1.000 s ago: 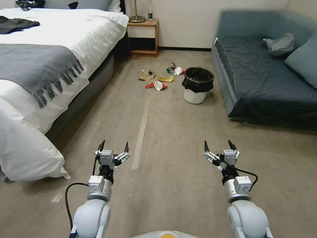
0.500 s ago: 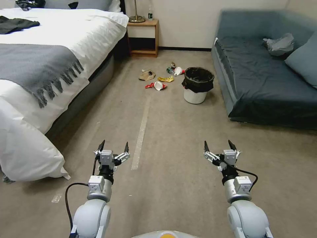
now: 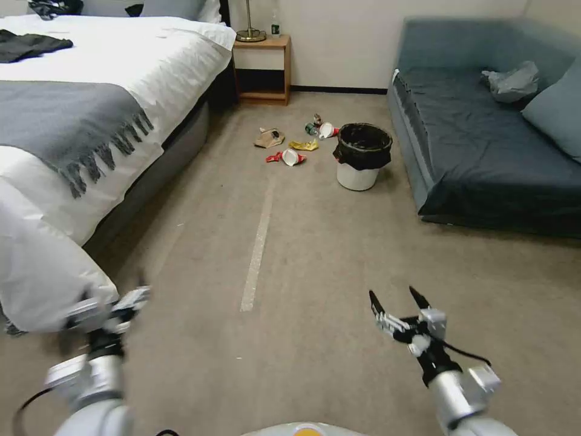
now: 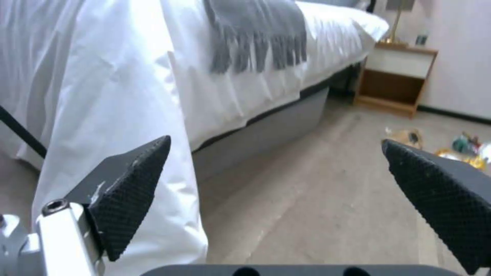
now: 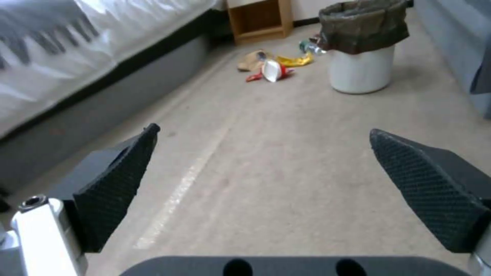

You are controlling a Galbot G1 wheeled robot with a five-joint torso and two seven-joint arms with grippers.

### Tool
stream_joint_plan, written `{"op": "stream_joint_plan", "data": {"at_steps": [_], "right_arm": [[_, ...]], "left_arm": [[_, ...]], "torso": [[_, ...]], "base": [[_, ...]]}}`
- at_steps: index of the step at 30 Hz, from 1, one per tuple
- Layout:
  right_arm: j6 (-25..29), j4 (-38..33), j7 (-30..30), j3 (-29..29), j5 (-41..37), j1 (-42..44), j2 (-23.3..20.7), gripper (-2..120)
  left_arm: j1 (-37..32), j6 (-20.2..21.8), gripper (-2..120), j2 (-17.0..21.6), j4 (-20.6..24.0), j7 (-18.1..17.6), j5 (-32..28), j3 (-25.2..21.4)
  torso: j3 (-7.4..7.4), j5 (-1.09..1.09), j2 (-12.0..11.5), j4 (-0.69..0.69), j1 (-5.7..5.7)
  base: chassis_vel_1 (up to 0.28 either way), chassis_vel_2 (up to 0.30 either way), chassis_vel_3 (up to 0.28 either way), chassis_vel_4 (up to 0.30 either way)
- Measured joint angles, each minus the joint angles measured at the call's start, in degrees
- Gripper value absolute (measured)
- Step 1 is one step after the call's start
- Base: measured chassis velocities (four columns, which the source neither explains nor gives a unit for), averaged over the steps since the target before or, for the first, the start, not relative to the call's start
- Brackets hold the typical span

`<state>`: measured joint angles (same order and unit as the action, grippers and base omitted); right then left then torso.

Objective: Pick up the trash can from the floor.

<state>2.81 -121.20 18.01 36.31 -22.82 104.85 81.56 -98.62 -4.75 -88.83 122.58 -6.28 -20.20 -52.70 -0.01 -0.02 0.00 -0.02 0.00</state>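
The trash can (image 3: 362, 156), a small white bin with a black liner folded over its rim, stands upright on the beige floor (image 3: 315, 254) beside the sofa, far ahead of both arms. In the right wrist view the trash can (image 5: 362, 50) sits well beyond the open fingers. My right gripper (image 3: 394, 297) hovers low over the carpet at the near right, open and empty. My left gripper (image 3: 112, 306) is blurred by motion at the near left, close to the hanging bed sheet. In the left wrist view the left gripper (image 4: 276, 184) is open with nothing between its fingers.
A bed (image 3: 91, 121) with white sheets and a grey throw fills the left side. A dark blue sofa (image 3: 484, 145) lines the right. Litter (image 3: 290, 148) lies left of the bin. A wooden nightstand (image 3: 263, 69) stands at the back wall. A pale tape strip (image 3: 257, 254) runs down the carpet.
My left arm has swung out to the left and up, toward the bed corner. My right arm has shifted and tilted. The bin and litter have not moved.
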Motion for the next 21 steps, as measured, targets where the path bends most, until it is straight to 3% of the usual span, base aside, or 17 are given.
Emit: {"op": "stream_joint_plan", "data": {"at_steps": [6, 21], "right_arm": [[0.9, 1.2, 0.3, -0.3, -2.4, -0.6, -0.3, 100], [1.8, 1.3, 0.1, -0.3, -2.3, -0.4, -0.3, 100]], "left_arm": [[-0.1, -2.1, 100, 0.5, -1.2, 2.1, -1.0, -0.4], [-0.3, -3.0, 100, 0.7, -1.4, 4.2, -1.0, -0.4]], "torso": [[0.0, 0.02, 0.0, 0.02, 0.0], [0.01, 0.02, 0.0, 0.02, 0.0]], "base": [[0.0, 0.0, 0.0, 0.0], [0.0, 0.0, 0.0, 0.0]]}}
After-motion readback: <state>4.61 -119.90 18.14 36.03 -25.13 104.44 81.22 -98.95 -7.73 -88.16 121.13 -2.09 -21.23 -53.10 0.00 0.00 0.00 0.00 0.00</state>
